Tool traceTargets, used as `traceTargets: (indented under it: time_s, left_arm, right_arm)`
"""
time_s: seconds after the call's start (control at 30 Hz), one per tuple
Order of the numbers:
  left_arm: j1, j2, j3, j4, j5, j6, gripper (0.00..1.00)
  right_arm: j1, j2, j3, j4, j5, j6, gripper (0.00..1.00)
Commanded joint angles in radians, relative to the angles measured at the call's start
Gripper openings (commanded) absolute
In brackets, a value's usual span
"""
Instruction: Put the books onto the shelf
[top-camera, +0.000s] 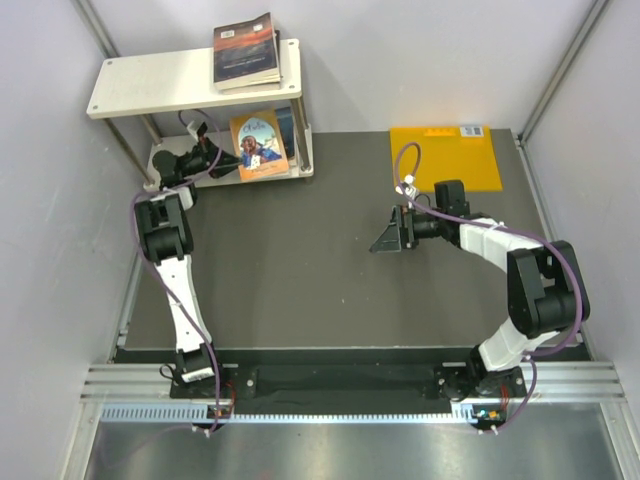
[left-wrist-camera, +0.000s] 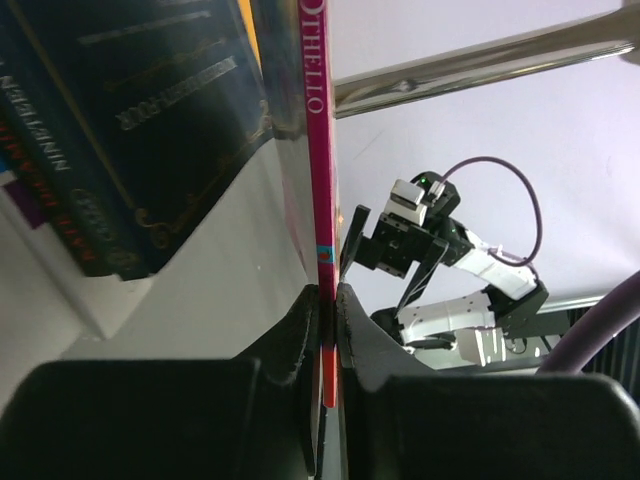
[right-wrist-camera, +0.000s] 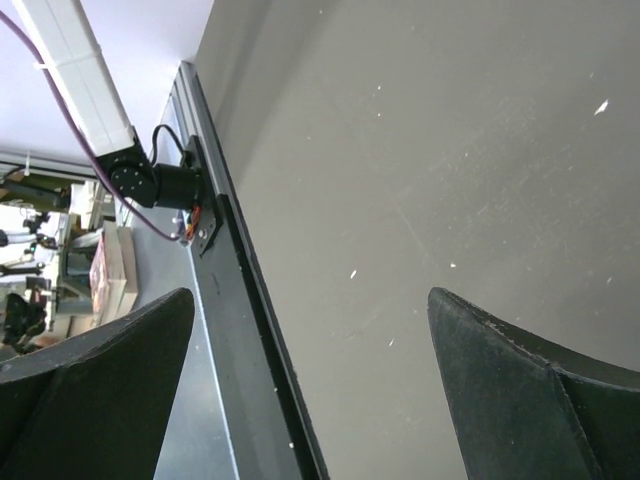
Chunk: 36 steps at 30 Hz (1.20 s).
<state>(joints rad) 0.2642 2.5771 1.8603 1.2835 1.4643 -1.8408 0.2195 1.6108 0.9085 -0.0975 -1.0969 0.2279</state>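
L gripper (left-wrist-camera: 325, 296) pinching thin magenta-spined paperback (left-wrist-camera: 318, 150) edge-on at lower tier of cream-white two-tier rack (top-camera: 160, 85). R gripper (right-wrist-camera: 310, 305) hovering over dark grey tabletop (top-camera: 330, 300), jaws gaping wide, gripping nothing. Paperback stack (top-camera: 247, 50) lying on top board.

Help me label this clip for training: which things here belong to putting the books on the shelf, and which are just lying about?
Job in hand:
shelf; stack of books on its top tier; lower-tier books; pink-spined book pinched in the left hand.

Lying about:
orange-yellow sheet, flat on the table.
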Motion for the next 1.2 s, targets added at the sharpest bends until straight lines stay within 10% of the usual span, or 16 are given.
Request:
traceTargets:
  time_s: [0.0,0.3,0.43,0.47,0.5,0.53,1.17]
  left_arm:
    - [0.01,0.038,0.091,0.125,0.025,0.04,0.0]
    - [0.015,0.109,0.154,0.073,-0.024,0.061,0.0]
    - [-0.008,0.098,0.157,0.027,-0.047,0.08,0.16]
    - [-0.013,0.094,0.154,0.019,-0.058,0.08,0.38]
    - [-0.019,0.081,0.157,0.007,-0.074,0.098,0.93]
    - [-0.026,0.075,0.155,-0.016,-0.087,0.116,0.99]
    - [-0.037,-0.052,0.093,-0.344,-0.197,0.414,0.99]
  right_arm:
    - [-0.005,-0.02,0.009,-0.036,-0.018,-0.039,1.0]
    - [0.012,0.046,0.032,-0.056,0.002,-0.035,1.0]
    - [0.041,0.061,0.032,0.002,0.018,0.016,1.0]
    - [0.047,0.063,0.032,0.01,0.022,0.021,1.0]
    - [0.061,0.066,0.032,0.018,0.025,0.028,1.0]
    - [0.069,0.067,0.032,0.019,0.031,0.031,1.0]
    - [0.142,-0.002,-0.063,0.122,0.048,0.094,1.0]
